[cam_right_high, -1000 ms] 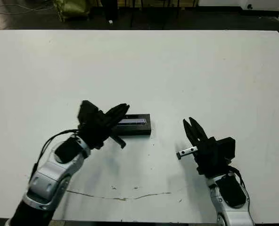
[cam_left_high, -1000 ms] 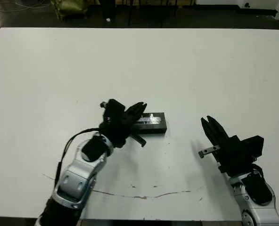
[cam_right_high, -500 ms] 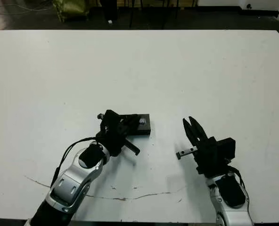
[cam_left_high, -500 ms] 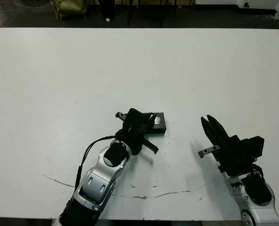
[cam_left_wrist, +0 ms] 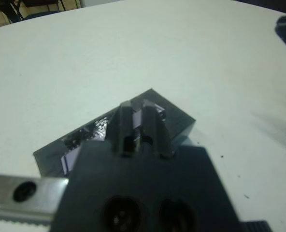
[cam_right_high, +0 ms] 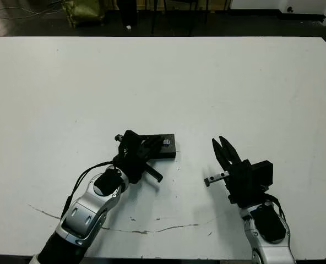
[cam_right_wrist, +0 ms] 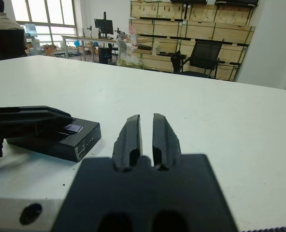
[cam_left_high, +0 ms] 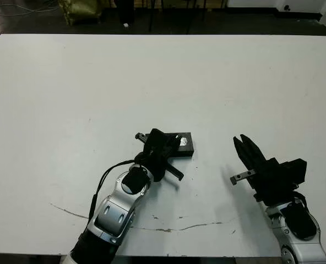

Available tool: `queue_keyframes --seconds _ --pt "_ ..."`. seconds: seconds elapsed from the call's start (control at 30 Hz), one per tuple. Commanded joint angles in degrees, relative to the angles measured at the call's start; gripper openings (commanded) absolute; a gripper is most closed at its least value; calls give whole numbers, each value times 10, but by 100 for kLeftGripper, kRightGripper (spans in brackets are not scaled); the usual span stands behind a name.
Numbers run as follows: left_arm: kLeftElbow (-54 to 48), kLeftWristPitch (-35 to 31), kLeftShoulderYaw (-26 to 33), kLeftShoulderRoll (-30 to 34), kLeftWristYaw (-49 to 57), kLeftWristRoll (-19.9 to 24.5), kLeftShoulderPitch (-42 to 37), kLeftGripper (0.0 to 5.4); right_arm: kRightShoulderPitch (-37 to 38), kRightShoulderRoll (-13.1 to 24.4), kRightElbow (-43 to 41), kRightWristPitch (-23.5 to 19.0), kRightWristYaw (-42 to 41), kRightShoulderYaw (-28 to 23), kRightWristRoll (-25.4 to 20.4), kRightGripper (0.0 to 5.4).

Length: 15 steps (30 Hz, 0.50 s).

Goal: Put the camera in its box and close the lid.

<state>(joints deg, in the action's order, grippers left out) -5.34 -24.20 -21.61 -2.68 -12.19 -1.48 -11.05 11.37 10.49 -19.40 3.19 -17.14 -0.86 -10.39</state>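
Since a second ago, left gripper (cam_left_high: 171,144) has swung onto the lid (cam_left_high: 184,143), fingers pressed together atop it. Right gripper (cam_left_high: 244,147) rests nearby, fingers nearly closed, empty.

The left claw (cam_left_wrist: 139,126), fingers together, rests on the lid (cam_left_wrist: 92,133) atop the white table (cam_left_wrist: 75,53).

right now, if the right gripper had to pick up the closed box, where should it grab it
Probably across the narrow width of the closed box, at its free end nearest the right gripper, coming from above. It lies flat and long on the table, and the left gripper covers its other end.
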Motion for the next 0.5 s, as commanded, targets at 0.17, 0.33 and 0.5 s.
queue_keyframes --seconds 0.17,0.33,0.5 --pt "11 -56 13 27 -7 0 44 3 5 3 13 3 -6 -4 -6 0" --pt "-84 -36 27 44 -18 10 66 3 6 0 13 7 -3 -4 -4 0" --pt "-184 -2 75 59 -26 43 90 3 8 -2 4 -3 2 -3 -5 0"
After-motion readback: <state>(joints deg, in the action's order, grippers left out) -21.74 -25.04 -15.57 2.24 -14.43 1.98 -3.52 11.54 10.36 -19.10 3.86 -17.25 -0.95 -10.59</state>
